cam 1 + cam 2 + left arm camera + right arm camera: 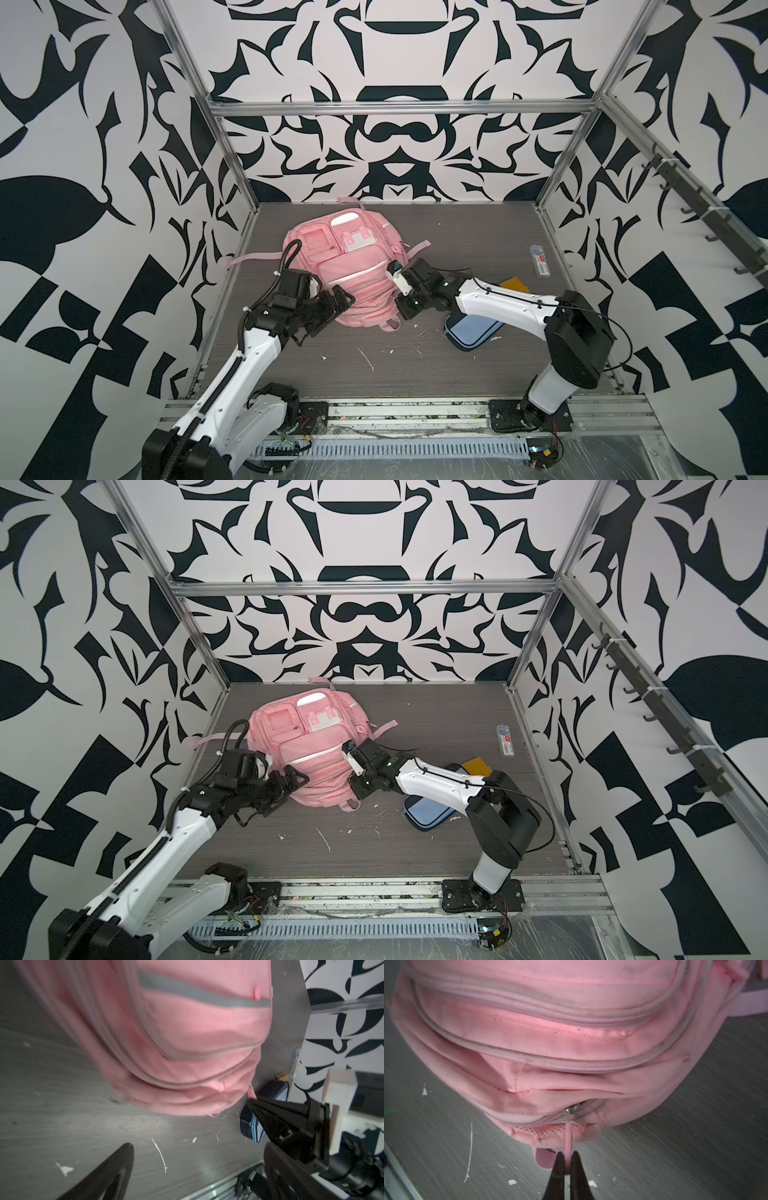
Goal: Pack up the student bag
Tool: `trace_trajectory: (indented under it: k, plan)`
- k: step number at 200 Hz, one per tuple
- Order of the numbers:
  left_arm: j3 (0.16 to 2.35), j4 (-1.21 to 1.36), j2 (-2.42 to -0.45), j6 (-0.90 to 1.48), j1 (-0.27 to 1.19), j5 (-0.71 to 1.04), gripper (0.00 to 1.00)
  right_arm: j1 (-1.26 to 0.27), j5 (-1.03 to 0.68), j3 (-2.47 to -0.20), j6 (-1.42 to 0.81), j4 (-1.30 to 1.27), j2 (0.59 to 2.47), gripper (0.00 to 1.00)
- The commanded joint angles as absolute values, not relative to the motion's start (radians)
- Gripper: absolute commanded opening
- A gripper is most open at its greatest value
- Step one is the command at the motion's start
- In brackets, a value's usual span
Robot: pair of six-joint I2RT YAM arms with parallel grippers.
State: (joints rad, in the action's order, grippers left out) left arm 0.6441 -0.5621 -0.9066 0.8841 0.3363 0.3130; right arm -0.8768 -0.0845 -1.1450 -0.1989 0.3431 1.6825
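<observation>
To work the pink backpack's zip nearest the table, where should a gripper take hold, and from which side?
The thin pink pull cord hanging from the metal slider: it trails out past the student bag's edge, so come from outside, jaws flanking it. The right gripper is shut on it.

The student bag is filling the desk's middle and 11 o'clock, blocking my left end effector ahead. Toward 6 o'clock the desk is lying open, only white flecks dotting it. At 3 o'clock the pencil case, a yellow item and a clear box are crowding my right arm's side. At 1 o'clock bare desk is stretching to the wall.
</observation>
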Motion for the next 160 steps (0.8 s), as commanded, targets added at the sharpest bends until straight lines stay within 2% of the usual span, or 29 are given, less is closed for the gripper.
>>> trace_trajectory:
  k: [1, 54, 59, 70, 92, 143, 160]
  plan:
    - [0.553, -0.49, -0.885, 1.087, 0.393, 0.268, 0.99, -0.921, -0.126, -1.186, -0.189, 0.302, 1.67, 0.0]
    - [0.515, -0.31, -1.009, 1.145, 0.403, 0.247, 1.0, -0.958, -0.199, -1.151, -0.175, 0.254, 1.644, 0.0]
    - [0.51, -0.29, -1.021, 1.152, 0.403, 0.246, 0.98, -0.959, -0.2, -1.146, -0.175, 0.251, 1.639, 0.0]
    - [0.499, -0.244, -1.05, 1.172, 0.402, 0.247, 0.87, -0.961, -0.196, -1.136, -0.181, 0.245, 1.631, 0.0]
    - [0.503, -0.224, -1.075, 1.178, 0.403, 0.237, 0.52, -0.961, -0.178, -1.107, -0.208, 0.228, 1.614, 0.0]
    - [0.509, -0.267, -1.033, 1.158, 0.398, 0.185, 0.0, -0.959, -0.011, -1.066, -0.256, 0.297, 1.575, 0.0]
    - [0.521, -0.298, -1.026, 1.139, 0.393, 0.174, 0.0, -0.949, 0.059, -1.06, -0.255, 0.345, 1.56, 0.0]
